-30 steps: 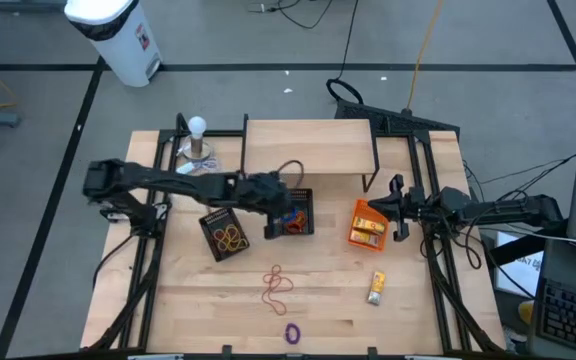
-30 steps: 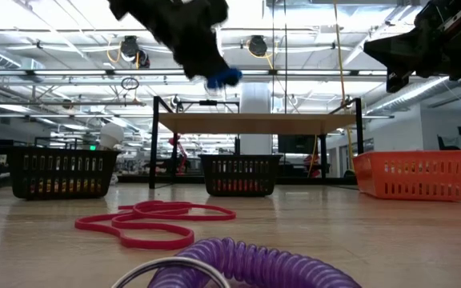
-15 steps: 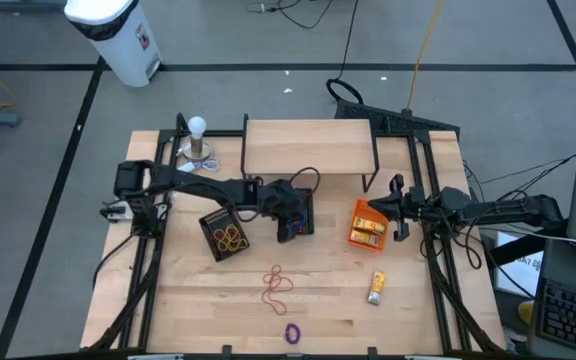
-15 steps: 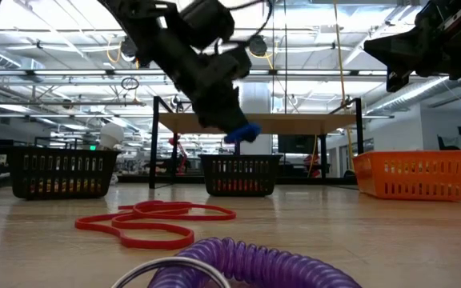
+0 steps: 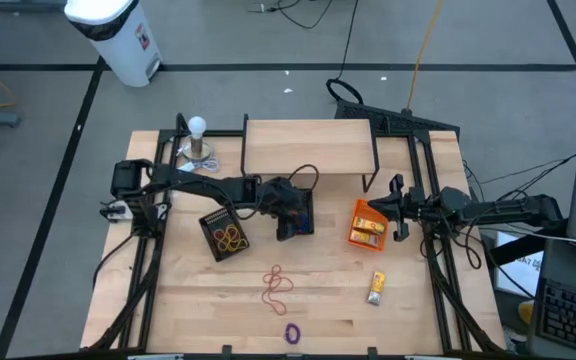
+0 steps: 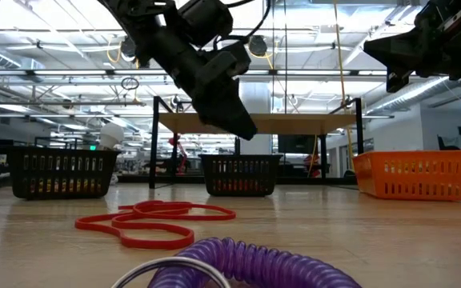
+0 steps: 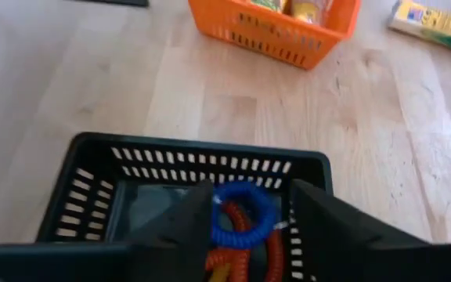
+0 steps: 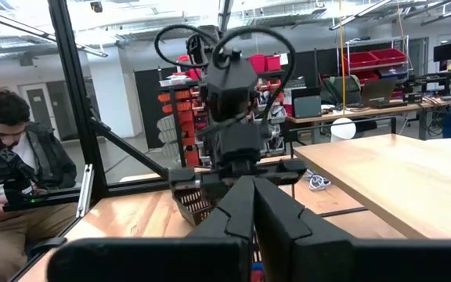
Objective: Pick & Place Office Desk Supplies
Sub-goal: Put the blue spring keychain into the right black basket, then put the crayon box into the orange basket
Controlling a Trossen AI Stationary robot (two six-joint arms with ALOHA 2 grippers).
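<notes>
**Now: blue ring lying in the middle mesh bin**

Left pincer (image 7: 245, 227) hangs over the middle black mesh bin (image 7: 92, 168), fingers spread, grasping nothing. Blue ring (image 7: 243, 215) rests inside on orange bands (image 7: 272, 254). Right pincer (image 5: 398, 208) waits clenched, empty, beside the orange bin (image 5: 366, 225). Red bands (image 5: 276, 285) lie on the counter (image 5: 328, 300).

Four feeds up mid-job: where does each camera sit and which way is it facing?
High view: overhead, straight down; both arms, left gripper over the middle black mesh bin.
Low view: table height, level across; red rubber bands near, arms above.
Left wrist view: down past open fingers at a blue ring.
Right wrist view: across past the shut right gripper toward the left arm.
Shared: orange bin.
</notes>
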